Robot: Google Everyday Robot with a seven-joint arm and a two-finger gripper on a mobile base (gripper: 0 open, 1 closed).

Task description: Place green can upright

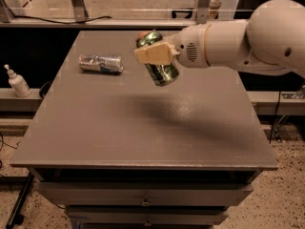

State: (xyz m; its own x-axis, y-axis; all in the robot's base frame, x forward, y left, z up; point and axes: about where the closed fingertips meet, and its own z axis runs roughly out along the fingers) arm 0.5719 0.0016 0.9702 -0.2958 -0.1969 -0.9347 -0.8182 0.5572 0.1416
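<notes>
Beige claw (155, 56) clamped on tilted, glossy green can (165, 74) above matte grey table (109, 132)

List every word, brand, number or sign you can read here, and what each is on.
Nothing here can be read.
Lettering on the green can, held tilted above the table in the tool: too blurred.
Label on the silver can, lying on the table: too blurred.
The bottle at left: no legible text.
</notes>
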